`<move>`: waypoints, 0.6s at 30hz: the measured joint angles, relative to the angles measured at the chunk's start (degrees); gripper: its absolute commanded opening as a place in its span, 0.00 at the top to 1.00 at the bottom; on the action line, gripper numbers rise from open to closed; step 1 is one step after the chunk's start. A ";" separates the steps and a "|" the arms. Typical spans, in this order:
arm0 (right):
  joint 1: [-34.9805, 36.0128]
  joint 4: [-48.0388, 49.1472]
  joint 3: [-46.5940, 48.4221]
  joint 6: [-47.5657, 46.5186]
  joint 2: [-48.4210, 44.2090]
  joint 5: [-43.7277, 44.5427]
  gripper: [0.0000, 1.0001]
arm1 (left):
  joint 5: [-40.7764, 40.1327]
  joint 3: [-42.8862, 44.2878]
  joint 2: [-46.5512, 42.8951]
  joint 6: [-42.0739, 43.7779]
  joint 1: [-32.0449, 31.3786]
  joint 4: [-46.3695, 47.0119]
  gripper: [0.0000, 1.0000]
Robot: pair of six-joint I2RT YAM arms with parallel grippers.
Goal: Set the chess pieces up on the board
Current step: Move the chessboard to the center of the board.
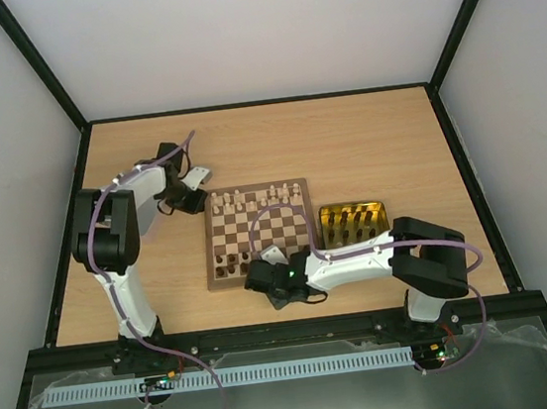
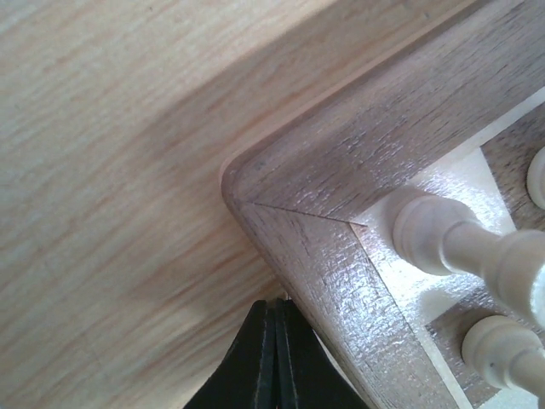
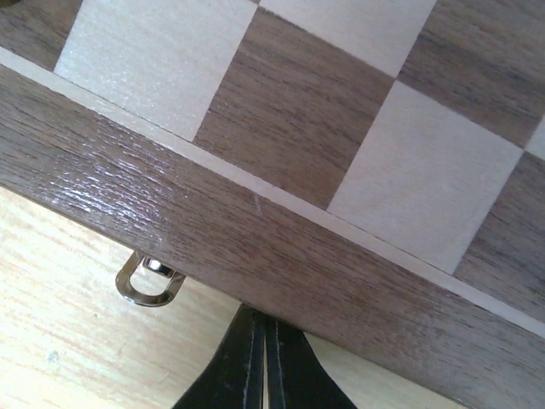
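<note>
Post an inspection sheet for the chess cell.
Surface: light wooden table.
Job's things: board mid-table; pale pieces along its far row, dark pieces at its near left corner.
Clutter: yellow-lined tin right of the board, pieces inside.
Grippers: left gripper shut at the board's far left corner; right gripper shut at its near rim; both empty.
Cables: purple cable loops from the right arm over the board.
Surroundings: white walls, black frame.

Overhead view far — wrist views close on board [image 1: 253,233] edges.
</note>
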 measured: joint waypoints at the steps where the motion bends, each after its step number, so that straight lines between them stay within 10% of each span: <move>1: -0.33 0.00 0.11 -0.20 0.09 0.02 0.98 | 0.00 0.50 0.33 -0.02 0.00 -0.09 0.98; 18: -2.40 -0.79 2.08 -2.64 1.09 1.09 0.98 | -1.40 4.96 3.43 -0.42 -0.11 0.26 0.97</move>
